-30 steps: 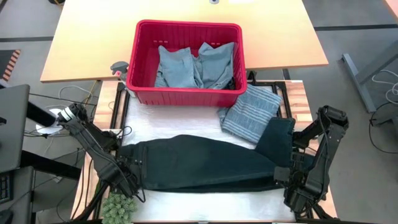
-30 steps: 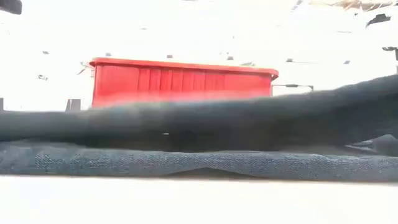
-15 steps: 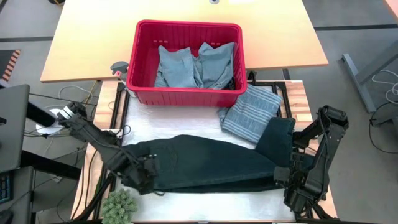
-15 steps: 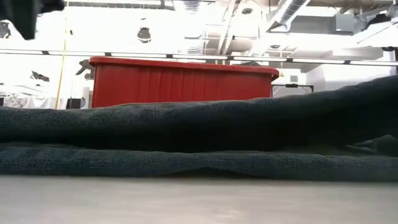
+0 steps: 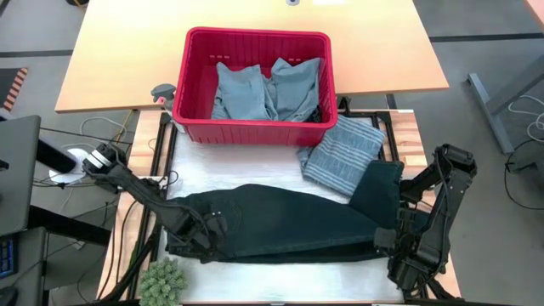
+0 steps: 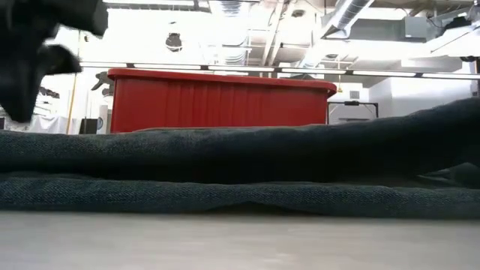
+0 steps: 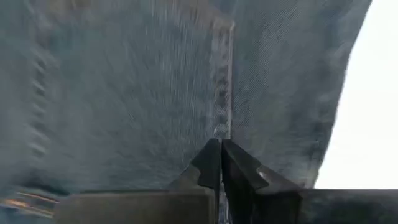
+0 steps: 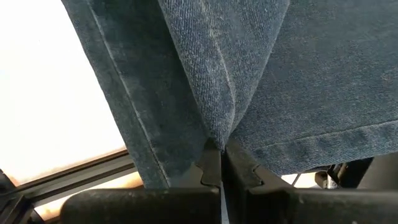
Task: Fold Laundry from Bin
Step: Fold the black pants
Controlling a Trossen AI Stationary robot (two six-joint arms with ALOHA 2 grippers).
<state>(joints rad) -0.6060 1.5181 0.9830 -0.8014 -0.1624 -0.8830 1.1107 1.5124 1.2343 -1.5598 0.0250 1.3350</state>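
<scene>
Dark jeans lie folded lengthwise across the near half of the table. My left gripper points steeply down over their left end, shut, with its fingertips over a seam in the denim. My right gripper is shut on the jeans' right end. The red bin stands at the far side with light blue laundry inside. A grey-blue striped garment lies on the table at the bin's right front corner. My left gripper is shut over the denim, not pinching it; whether it touches the cloth I cannot tell. My right gripper pinches a raised fold of denim between its two fingers, close to a stitched hem. The fingers come steeply from above. The cloth puckers into the fingertips.
A wooden tabletop lies beyond the bin. A small green plant sits at the near left corner, close to my left arm. Bare pale table surface shows between bin and jeans.
My left gripper has gone from the jeans' near left corner toward the table's right and down, over the jeans' left end, tipping more steeply downward. In the low view it has come down into sight at the left. My right gripper has kept still.
</scene>
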